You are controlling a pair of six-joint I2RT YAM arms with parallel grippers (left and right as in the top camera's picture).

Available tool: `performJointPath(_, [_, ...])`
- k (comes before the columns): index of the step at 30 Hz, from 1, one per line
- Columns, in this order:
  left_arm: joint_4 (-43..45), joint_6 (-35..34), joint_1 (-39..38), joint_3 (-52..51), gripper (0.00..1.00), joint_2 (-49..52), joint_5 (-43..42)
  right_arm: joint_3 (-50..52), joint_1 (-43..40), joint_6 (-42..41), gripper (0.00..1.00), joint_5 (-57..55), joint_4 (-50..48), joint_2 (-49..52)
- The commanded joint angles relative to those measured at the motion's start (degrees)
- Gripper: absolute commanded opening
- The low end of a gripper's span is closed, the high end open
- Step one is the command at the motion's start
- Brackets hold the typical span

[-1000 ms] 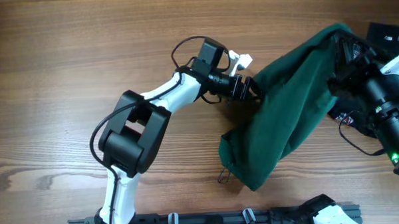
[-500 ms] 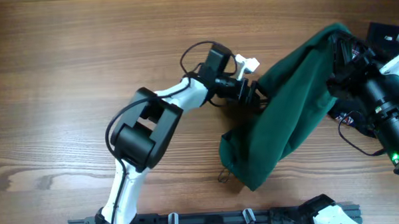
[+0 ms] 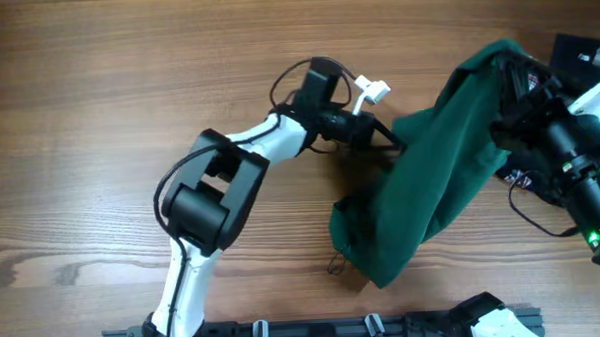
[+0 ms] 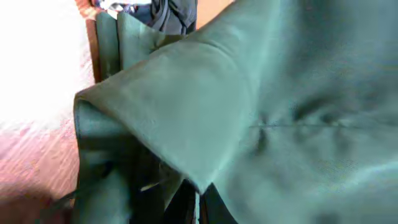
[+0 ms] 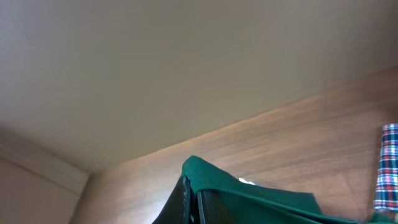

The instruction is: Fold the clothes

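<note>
Clothes (image 3: 436,184), plain teal-green, held up by right gripper, lower end on table (image 3: 97,96)

Clothes (image 3: 436,199): one plain dark teal-green garment, soft and creased, hangs as a slanted drape over the right side of the worktop (image 3: 98,115), upper end lifted at far right, lower bunched end resting on the wood, left edge drawn to a point.

This looks like a robotics lab. A wood-grain bench (image 3: 77,96) carries a black mounting rail (image 3: 316,331) along its near edge. A white-and-black left arm (image 3: 206,192) rises from the rail, with a right arm (image 3: 580,154) at the right edge. There are exposed cables (image 3: 282,81) and a plain beige wall (image 5: 186,74) beyond.
</note>
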State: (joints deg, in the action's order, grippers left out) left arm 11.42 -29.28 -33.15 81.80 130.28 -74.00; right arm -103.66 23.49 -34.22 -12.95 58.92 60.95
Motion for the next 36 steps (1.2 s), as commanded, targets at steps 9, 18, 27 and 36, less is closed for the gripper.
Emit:
performJointPath(9, [-0.5, 0.0, 5.4, -0.1, 0.04, -5.2, -9.5, -1.4, 0.1, -0.2, 0.04, -7.0, 1.9, -0.2])
performJointPath(18, [-18.1, 8.4, 7.0, -0.1, 0.61, -6.3, 2.4, -1.4, 0.1, -0.3, 0.05, -7.7, 2.1, -0.2])
performJointPath(27, [-17.4, 2.1, 2.0, -0.1, 1.0, -1.2, 9.1, -1.4, 0.1, -1.9, 0.06, -4.7, -1.2, -0.2])
performJointPath(36, [-14.6, -1.0, 0.7, -0.1, 0.99, 2.7, 11.7, -1.4, 0.1, -1.8, 0.08, -4.8, 0.5, 0.3])
